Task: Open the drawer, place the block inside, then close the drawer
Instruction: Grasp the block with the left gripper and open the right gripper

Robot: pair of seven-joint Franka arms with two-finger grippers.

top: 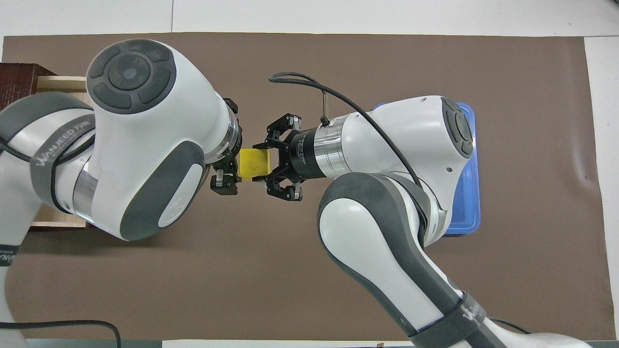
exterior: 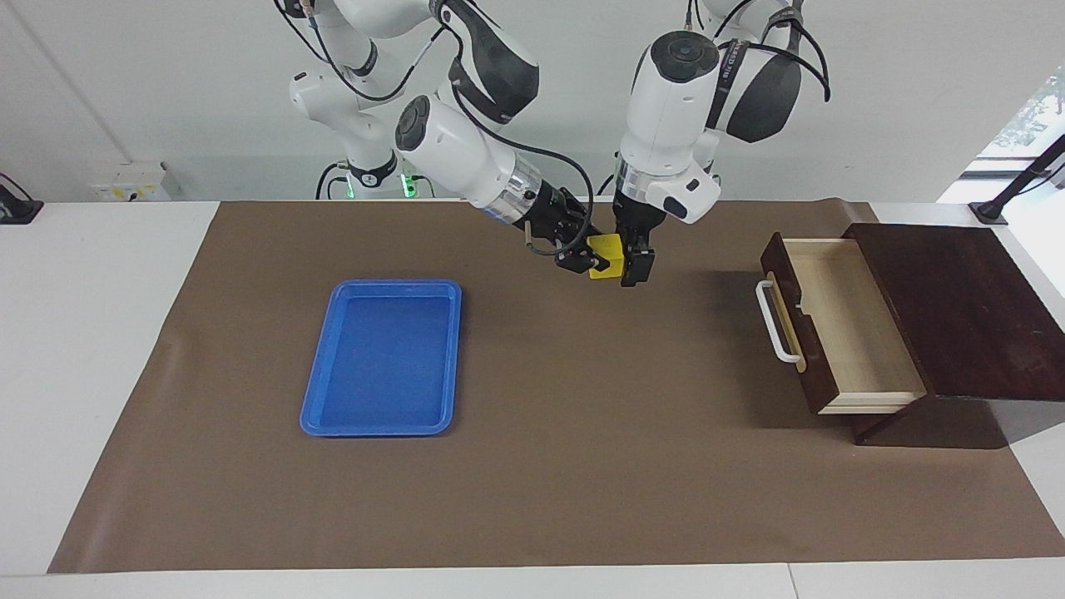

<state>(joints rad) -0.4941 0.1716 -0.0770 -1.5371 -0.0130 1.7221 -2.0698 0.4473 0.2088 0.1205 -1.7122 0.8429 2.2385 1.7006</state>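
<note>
Block (exterior: 606,254) aloft over bare brown mat (exterior: 582,466), pinched by right gripper (exterior: 582,254). Left gripper (exterior: 634,264) at block's other end, grip impossible to tell. Drawer (exterior: 840,324) pulled open toward left arm's end of bench (exterior: 91,333), well apart from blue tray (exterior: 383,358).

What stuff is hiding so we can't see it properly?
- Drawer: in the overhead view the left arm covers nearly all of it, handle included.
- Blue tray: in the overhead view the right arm hides most of it.
- Block: in both views, the two end effectors crowd it.
- Arm bases: cut off by the edges of both views.
</note>
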